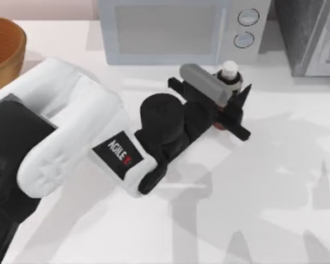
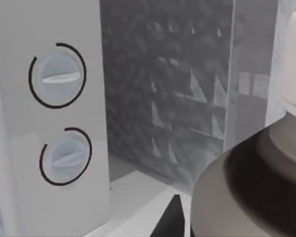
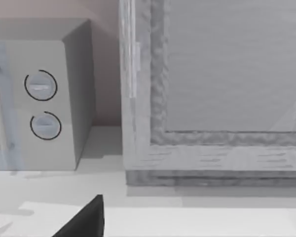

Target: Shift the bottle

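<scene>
left gripper (image 1: 229,104) fingers around bottle (image 1: 229,70) | by microwave (image 1: 176,30)

Bright, even light; soft grey shadows of the arms spread across the white table (image 1: 275,181) toward its right and near edges; no glare; the bottle (image 2: 256,187) looms blurred.
</scene>
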You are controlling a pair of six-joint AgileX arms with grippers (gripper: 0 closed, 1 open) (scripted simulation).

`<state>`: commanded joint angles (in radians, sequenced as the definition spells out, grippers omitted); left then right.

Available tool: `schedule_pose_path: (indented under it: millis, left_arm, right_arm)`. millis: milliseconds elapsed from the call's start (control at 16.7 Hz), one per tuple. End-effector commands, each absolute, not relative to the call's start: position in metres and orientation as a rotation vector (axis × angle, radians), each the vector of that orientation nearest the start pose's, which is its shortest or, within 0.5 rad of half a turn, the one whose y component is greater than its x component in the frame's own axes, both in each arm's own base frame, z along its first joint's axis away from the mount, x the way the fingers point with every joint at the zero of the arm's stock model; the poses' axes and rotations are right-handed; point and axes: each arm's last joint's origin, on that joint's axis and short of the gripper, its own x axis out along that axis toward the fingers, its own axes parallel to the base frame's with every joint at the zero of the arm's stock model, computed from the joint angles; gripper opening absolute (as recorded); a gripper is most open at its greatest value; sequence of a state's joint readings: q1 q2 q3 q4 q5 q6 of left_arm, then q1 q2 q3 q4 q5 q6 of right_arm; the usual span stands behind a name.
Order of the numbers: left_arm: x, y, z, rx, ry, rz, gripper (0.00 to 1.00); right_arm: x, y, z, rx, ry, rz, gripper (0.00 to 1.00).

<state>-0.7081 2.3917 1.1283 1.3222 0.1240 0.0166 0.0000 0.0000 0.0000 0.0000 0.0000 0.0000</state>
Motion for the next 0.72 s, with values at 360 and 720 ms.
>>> schedule_pose_path:
  millis: [360, 720]
  left_arm:
    - [0.363, -0.143, 0.07, 0.009, 0.012, -0.809, 0.0]
    - [0.313, -0.001, 0.081, -0.014, 0.055, -0.802, 0.0]
  right_arm:
    - [0.106, -0.001, 0.16, 0.0, 0.0, 0.0, 1.0]
    - [0.106, -0.001, 0.16, 0.0, 0.0, 0.0, 1.0]
